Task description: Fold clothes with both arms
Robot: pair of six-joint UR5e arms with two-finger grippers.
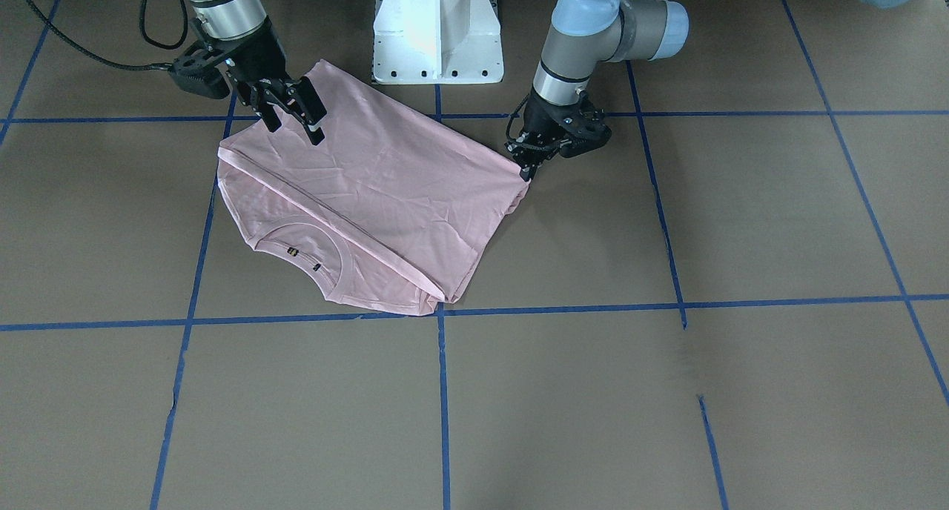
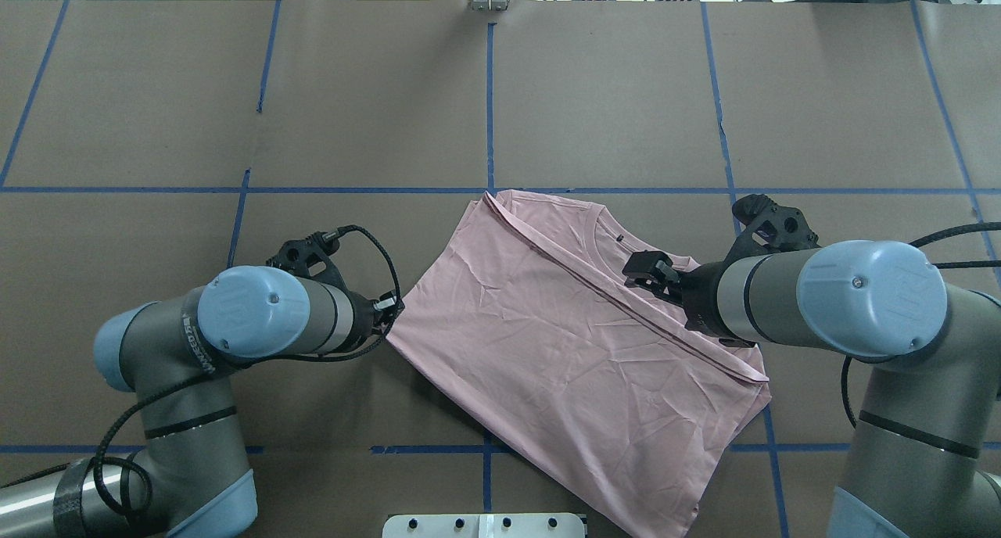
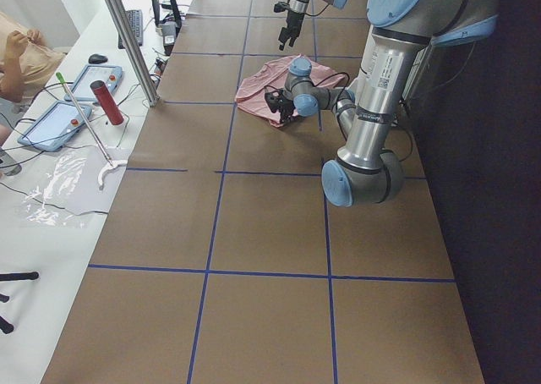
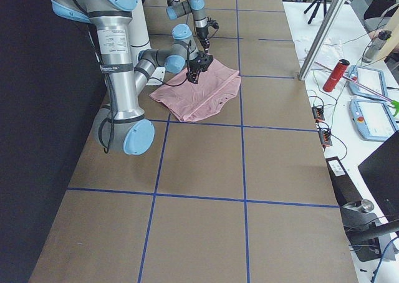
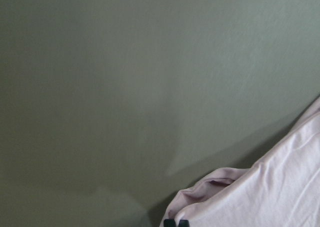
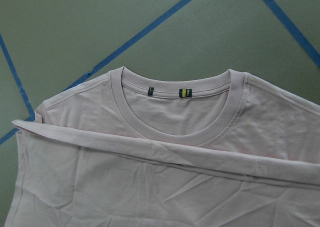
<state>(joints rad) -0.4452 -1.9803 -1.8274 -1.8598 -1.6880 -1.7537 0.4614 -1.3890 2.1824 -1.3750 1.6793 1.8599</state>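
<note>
The pale pink T-shirt [image 1: 385, 184] lies folded over on the brown table [image 1: 667, 406], plain side up, with its ribbed collar [image 1: 308, 250] showing at the far edge from the robot; the print is hidden. My left gripper [image 1: 526, 170] is shut on the shirt's side corner, low at the table; its closed tips [image 5: 176, 222] sit against bunched fabric [image 5: 260, 197]. My right gripper [image 1: 295, 128] is open and empty, hovering over the opposite corner. In the overhead view the shirt [image 2: 563, 342] lies between the left gripper [image 2: 393, 313] and the right gripper [image 2: 649, 270]. The right wrist view shows the collar [image 6: 175, 132] and the fold edge.
The white pedestal base [image 1: 437, 28] stands just behind the shirt. Blue tape lines [image 1: 442, 391] grid the table. A side bench beyond the table edge holds tablets and a red bottle [image 3: 107, 102], with a person [image 3: 21, 54] seated there.
</note>
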